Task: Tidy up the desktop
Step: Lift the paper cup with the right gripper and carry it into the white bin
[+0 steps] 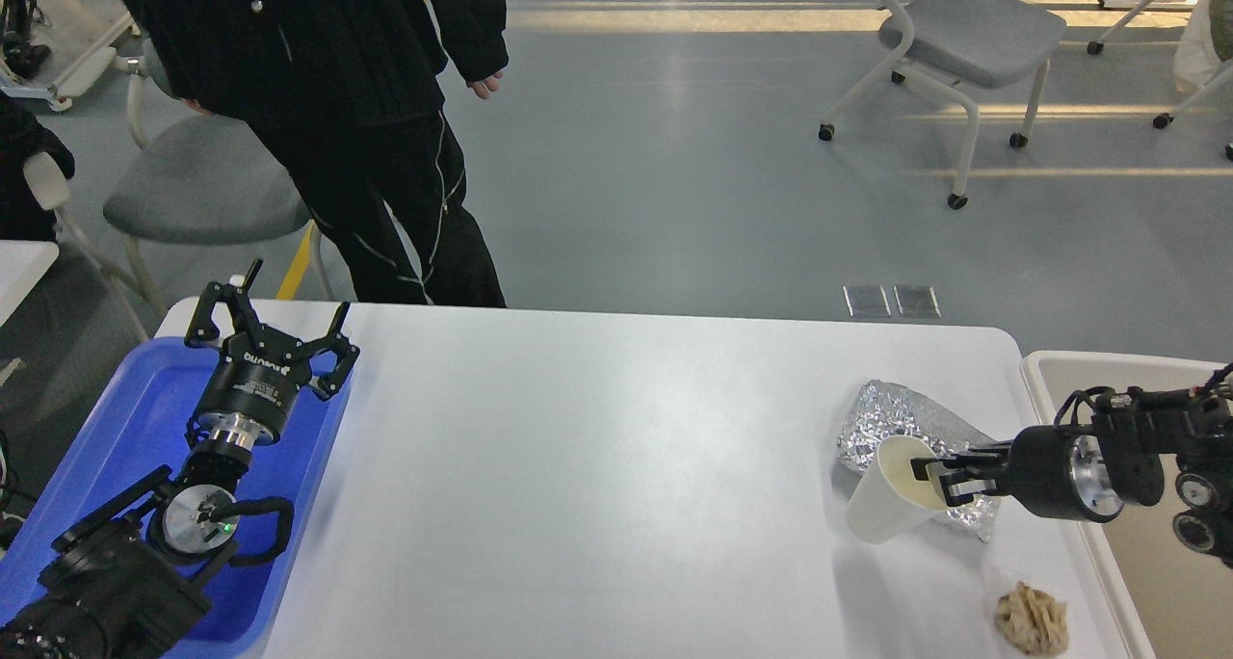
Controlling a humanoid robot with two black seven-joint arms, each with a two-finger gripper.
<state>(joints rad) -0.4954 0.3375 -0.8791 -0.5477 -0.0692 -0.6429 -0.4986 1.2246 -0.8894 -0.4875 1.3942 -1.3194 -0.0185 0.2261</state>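
Observation:
The white desktop (616, 466) fills the middle of the head view. My right gripper (932, 481) is shut on the rim of a white paper cup (886, 505) and holds it tilted, lifted above the desktop's right part. A crumpled sheet of silver foil (891, 423) lies behind the cup. A crumpled brown paper ball (1031, 619) lies near the front right corner. My left gripper (270, 320) is open and empty, above the far edge of the blue tray (116, 418).
A beige bin (1146, 563) stands off the desktop's right edge, under my right arm. A person in black (347, 110) stands behind the far left edge. Grey chairs (963, 33) stand on the floor beyond.

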